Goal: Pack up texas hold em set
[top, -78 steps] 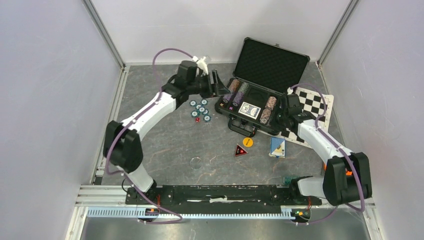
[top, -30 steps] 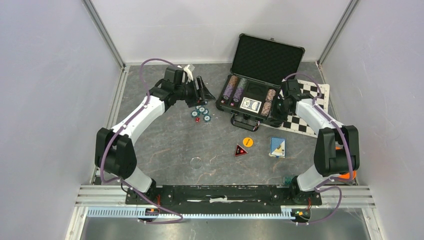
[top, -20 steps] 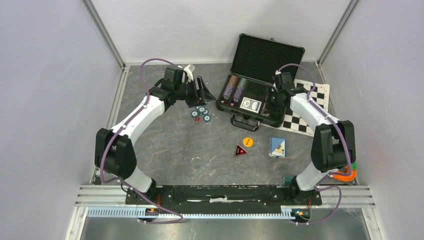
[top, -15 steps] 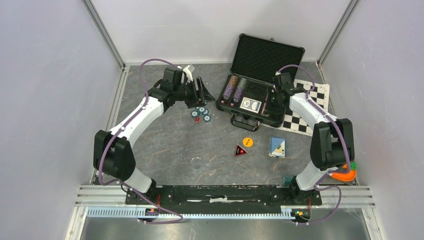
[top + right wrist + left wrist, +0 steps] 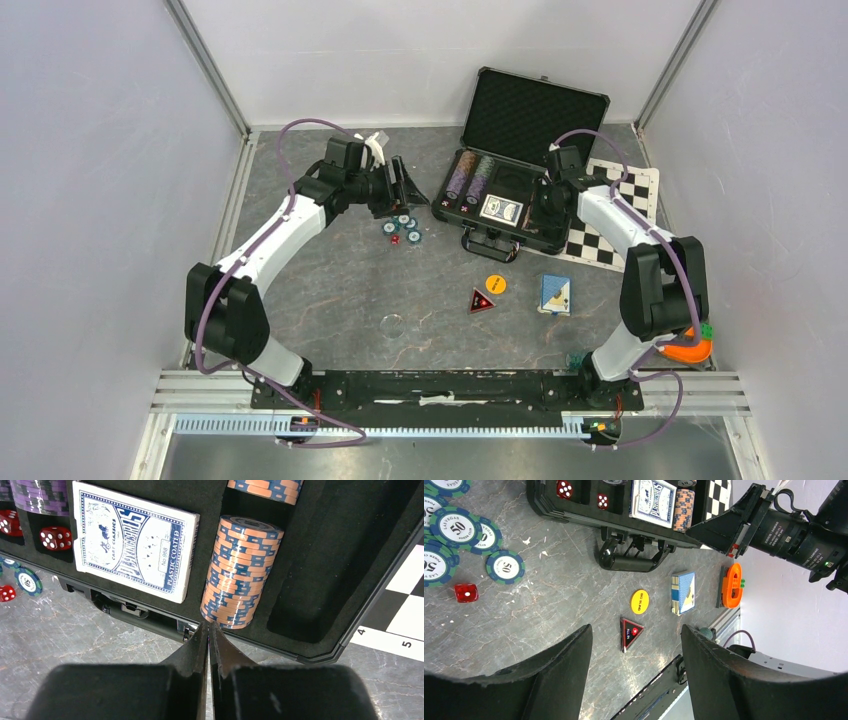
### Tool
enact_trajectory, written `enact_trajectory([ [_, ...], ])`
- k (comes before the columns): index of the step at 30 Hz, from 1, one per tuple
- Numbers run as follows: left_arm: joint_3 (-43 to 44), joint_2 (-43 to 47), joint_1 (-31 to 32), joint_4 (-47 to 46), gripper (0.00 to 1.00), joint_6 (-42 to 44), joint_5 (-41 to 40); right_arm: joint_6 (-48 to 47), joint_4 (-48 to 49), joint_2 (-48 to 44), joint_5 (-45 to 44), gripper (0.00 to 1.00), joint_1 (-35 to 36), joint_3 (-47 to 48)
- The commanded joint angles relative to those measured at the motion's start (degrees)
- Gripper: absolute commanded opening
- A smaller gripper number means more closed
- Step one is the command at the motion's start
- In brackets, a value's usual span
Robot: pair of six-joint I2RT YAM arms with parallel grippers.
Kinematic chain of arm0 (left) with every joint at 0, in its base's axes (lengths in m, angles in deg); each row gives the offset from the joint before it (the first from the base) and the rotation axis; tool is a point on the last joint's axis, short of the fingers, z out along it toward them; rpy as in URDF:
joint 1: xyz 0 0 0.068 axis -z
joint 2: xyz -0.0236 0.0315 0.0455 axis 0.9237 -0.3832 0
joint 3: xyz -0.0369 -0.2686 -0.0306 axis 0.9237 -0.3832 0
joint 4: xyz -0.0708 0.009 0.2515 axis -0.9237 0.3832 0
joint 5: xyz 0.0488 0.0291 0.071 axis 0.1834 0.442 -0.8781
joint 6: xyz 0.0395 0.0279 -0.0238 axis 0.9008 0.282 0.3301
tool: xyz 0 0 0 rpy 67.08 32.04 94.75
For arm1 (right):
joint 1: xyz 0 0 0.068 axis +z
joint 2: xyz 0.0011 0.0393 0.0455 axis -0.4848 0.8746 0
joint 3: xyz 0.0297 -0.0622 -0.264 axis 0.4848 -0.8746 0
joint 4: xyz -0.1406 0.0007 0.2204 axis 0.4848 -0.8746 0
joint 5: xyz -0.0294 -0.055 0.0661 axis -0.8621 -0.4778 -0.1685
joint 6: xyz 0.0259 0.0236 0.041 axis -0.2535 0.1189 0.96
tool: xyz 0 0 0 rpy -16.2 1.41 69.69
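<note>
nesting in black foam [image 5: 320, 555]: ribbed chips [image 5: 242, 572]

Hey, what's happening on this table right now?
A poker set is being packed into the open black case. The right gripper is shut and empty, its tips at the near end of the orange-and-blue chip stack inside the case. The left gripper hangs open near the loose teal chips. A red die, yellow button and card deck lie outside.
</note>
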Motion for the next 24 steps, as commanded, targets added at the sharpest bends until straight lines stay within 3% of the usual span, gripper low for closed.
enact_trajectory([
  [1,-0.13,1.84,-0.43,-0.41,0.72,1.79,1.40,-2.18,-0.87,-0.75,-1.18,0.07,1.63,0.54],
  [7,-0.04,1.31,-0.45,-0.49,0.72,1.98,1.28,-6.01,-1.82,-3.17,-3.81,0.05,7.12,-0.48],
  [24,0.04,1.32,-0.69,-0.24,0.72,2.00,0.53,-6.52,-5.34,1.74,-11.87,0.02,6.33,4.45],
])
